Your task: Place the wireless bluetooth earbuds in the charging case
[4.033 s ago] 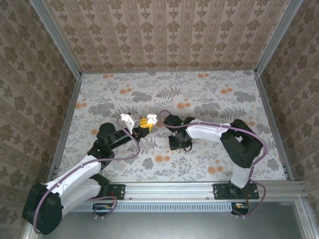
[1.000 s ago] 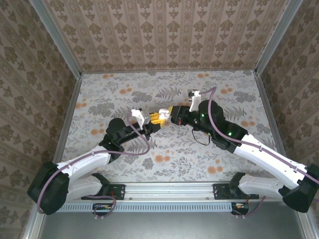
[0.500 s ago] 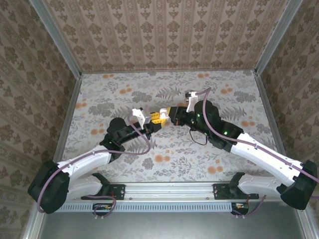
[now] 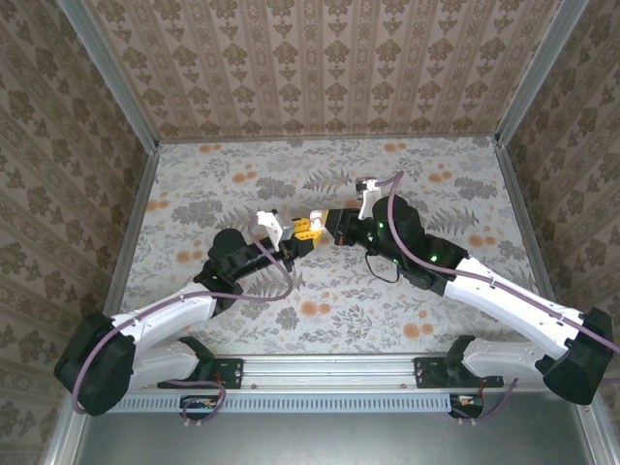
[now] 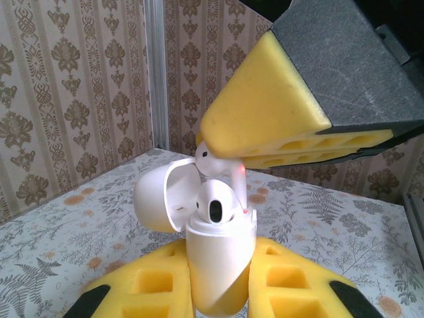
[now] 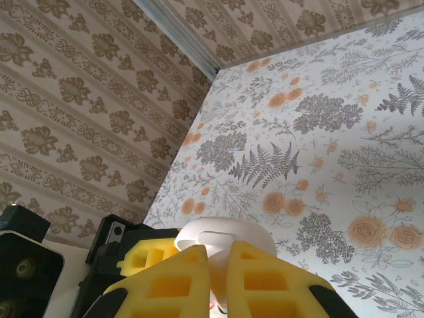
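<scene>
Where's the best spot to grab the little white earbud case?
Pinch the white charging case around its rounded lower body, from both sides, as the left claw does. The lid is flipped open and an earbud sits on top, so keep the top free.

In the left wrist view, the underside of the charging case [image 5: 218, 265] is lost at the lower edge. The fingers of the left gripper [image 5: 222, 246] clamped on it are also cut off there. The head of the upper earbud [image 5: 211, 159] is partly covered by the pinching tips of the right gripper [image 5: 205, 142], whose body is cut by the top and right edges. The lower end of that earbud's stem is hidden behind the seated earbud [image 5: 215, 202]. In the right wrist view, the case is largely masked by the yellow fingers, and what is pinched between them cannot be made out. From above, the earbuds are too small to be told from the case.
</scene>
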Motion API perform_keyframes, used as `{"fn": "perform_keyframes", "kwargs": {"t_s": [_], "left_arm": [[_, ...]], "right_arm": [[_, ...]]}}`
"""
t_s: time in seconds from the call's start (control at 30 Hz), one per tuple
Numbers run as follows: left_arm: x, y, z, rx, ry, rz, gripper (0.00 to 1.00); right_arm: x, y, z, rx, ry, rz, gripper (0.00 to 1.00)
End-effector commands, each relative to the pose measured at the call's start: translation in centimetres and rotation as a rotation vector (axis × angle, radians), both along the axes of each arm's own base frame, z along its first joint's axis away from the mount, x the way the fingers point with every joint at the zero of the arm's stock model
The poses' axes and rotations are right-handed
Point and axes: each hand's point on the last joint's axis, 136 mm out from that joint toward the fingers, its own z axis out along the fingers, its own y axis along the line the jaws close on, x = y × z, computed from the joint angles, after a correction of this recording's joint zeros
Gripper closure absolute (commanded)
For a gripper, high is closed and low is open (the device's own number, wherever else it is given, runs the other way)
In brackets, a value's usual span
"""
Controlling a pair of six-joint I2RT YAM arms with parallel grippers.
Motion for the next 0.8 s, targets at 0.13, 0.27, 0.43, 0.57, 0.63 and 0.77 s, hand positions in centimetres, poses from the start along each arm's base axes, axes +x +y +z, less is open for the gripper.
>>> {"fn": "perform_keyframes", "kwargs": {"t_s": [0.13,0.27,0.43,0.57,0.63,0.77], "left_arm": [[0.1,-0.1,2.2,-0.048,-0.038,0.004,0.97],[0.2,-0.1,2.1,-0.046,-0.036,0.006,0.96],[0.2,-0.2,2.1,-0.044,-0.033,0.009,0.96],[0.3,-0.1,2.1,-0.044,-0.033,0.012,0.96],[0.3,-0.1,2.0,-0.042,-0.031,0.013,0.96],[0.4,-0.1,2.0,-0.043,-0.031,0.018,0.96]], "right_arm": [[-0.5,0.3,-1.5,-0.029,0.02,0.002,0.9],[-0.5,-0.2,-1.8,-0.046,0.036,-0.023,0.9],[-0.6,-0.1,-1.7,-0.054,0.04,-0.019,0.89],[-0.7,0.0,-2.0,-0.069,0.052,-0.021,0.89],[-0.7,0.0,-2.0,-0.075,0.055,-0.023,0.88],[-0.8,-0.2,-2.3,-0.091,0.065,-0.037,0.88]]}}
